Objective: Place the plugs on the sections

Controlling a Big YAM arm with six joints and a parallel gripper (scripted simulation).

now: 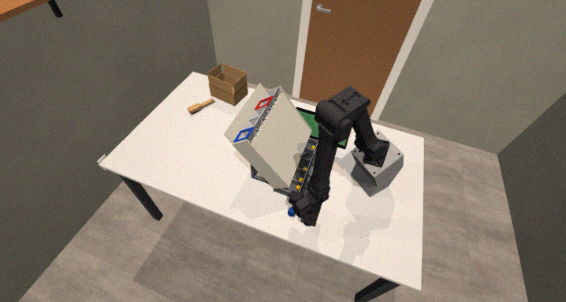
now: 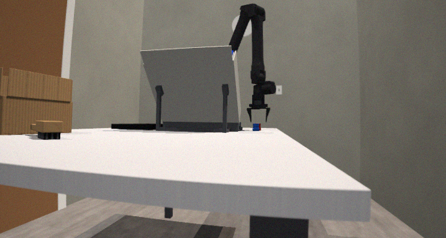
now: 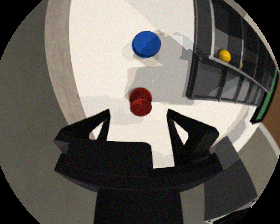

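Observation:
The red plug (image 3: 140, 102) lies on the white table just ahead of my fingers in the wrist view, with the blue plug (image 3: 145, 44) beyond it. Both plugs show one behind the other in the exterior view (image 2: 256, 127). The blue plug also shows in the top view (image 1: 291, 211), where the red one is hidden by the arm. My gripper (image 2: 258, 113) (image 3: 138, 112) is open and empty, pointing down a little above the red plug. The covered funnel box has a red-banded funnel (image 1: 263, 102) and a blue-banded funnel (image 1: 243, 134) on top. Its sectioned tray (image 3: 231, 56) holds yellow marbles (image 1: 300, 179) (image 3: 224, 54).
A cardboard box (image 1: 227, 83) and a wooden brush (image 1: 200, 106) lie at the table's far corner. A green mat (image 1: 316, 124) lies behind the funnel box. The arm's grey base (image 1: 375, 163) stands at the right. The table's front edge is close to the plugs.

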